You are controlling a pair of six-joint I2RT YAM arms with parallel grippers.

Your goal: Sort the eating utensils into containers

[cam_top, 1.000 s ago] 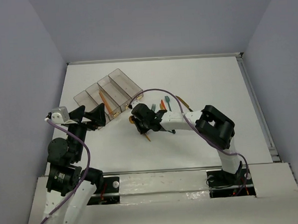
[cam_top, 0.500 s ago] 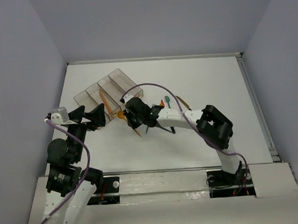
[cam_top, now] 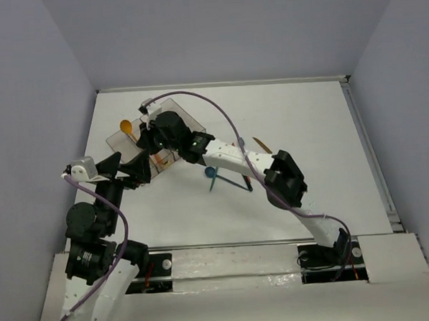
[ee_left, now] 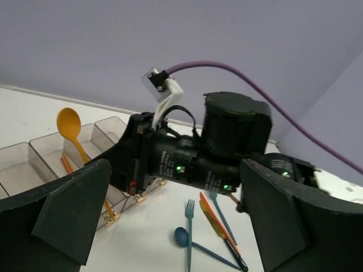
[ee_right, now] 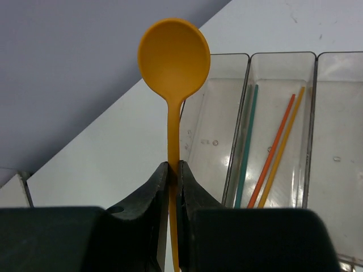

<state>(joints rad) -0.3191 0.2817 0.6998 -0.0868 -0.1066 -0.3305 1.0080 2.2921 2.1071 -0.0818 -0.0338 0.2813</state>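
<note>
Moved: your right arm has swung from mid-table toward 10 o'clock, up to the containers [cam_top: 186, 119].
Right gripper [ee_right: 173, 170]: clamped on the handle of the orange spoon [ee_right: 173, 54].
Orange spoon: in the air, bowl up, at the left end of the row.
Left gripper [cam_top: 126, 160]: fingers apart, holding nothing, at 7 o'clock of the row.
Containers: one holds a teal stem [ee_right: 247, 141] and two orange ones.
Table [cam_top: 305, 112]: blue spoon [cam_top: 211, 173] and teal fork [ee_left: 189, 224] lie at 4 o'clock of the row.

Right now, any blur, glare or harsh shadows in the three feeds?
Top external: even light, soft shadows, no glare. Right wrist: orange spoon and bins sharp, right gripper near-black. Left wrist: scene sharp, left gripper dark with little detail.
</note>
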